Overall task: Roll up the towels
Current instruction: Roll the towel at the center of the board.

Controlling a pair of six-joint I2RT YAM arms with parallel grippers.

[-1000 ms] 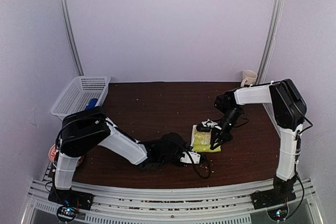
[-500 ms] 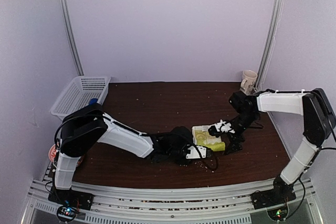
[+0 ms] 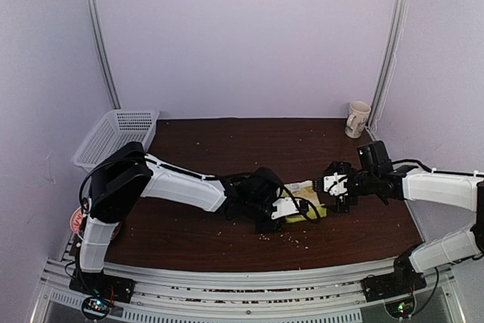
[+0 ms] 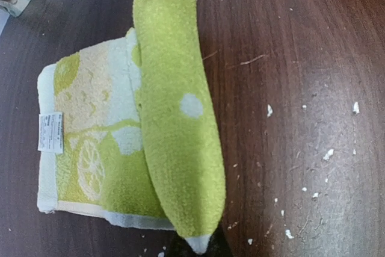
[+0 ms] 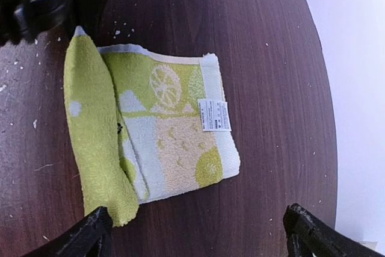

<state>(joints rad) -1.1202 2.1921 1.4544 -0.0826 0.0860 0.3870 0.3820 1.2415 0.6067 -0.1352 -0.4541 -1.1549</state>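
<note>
The yellow-green towel (image 3: 308, 203) lies on the dark wooden table (image 3: 227, 149), between the two arms. One long edge is rolled into a thick tube (image 4: 177, 118). The rest lies flat, showing a lemon pattern and a white label (image 5: 213, 114). My left gripper (image 4: 198, 246) is shut on the near end of that roll, its dark body (image 5: 42, 4) showing in the right wrist view. My right gripper (image 5: 198, 239) stands wide open just off the towel's other end, one fingertip (image 5: 90, 233) beside the roll's tip, and holds nothing.
A white plastic basket (image 3: 113, 135) sits at the back left corner. A cream mug (image 3: 358, 117) stands at the back right. White crumbs (image 4: 328, 153) are scattered over the wood near the towel.
My right gripper has opened, let go of the towel and drawn back to the right and higher. The left arm has barely moved, still holding the rolled edge.
</note>
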